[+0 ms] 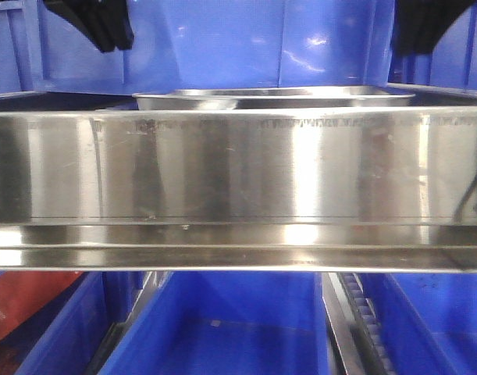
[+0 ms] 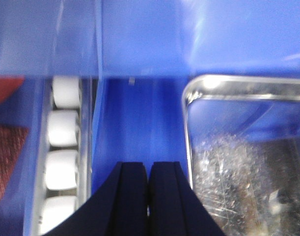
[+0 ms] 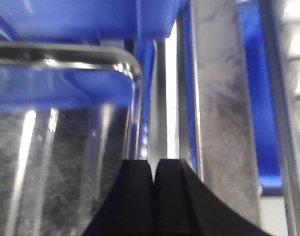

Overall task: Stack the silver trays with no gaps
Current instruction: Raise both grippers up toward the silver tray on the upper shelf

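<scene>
A silver tray (image 1: 300,95) lies behind the steel rail, and only its flat rim and rounded corners show in the front view. A second curved edge (image 1: 193,102) shows inside it at the left; I cannot tell whether it is another tray or a reflection. The left gripper (image 2: 149,167) is shut with nothing between its fingers, just left of the tray's (image 2: 248,162) left rim, over blue plastic. The right gripper (image 3: 154,164) is also shut and empty, at the right rim of the tray (image 3: 56,147). Neither gripper touches the tray.
A long brushed-steel shelf rail (image 1: 238,168) fills the middle of the front view. Blue bins (image 1: 230,39) stand behind and below (image 1: 222,328). White rollers (image 2: 64,142) run left of the left gripper. A steel strip (image 3: 218,113) stands right of the right gripper.
</scene>
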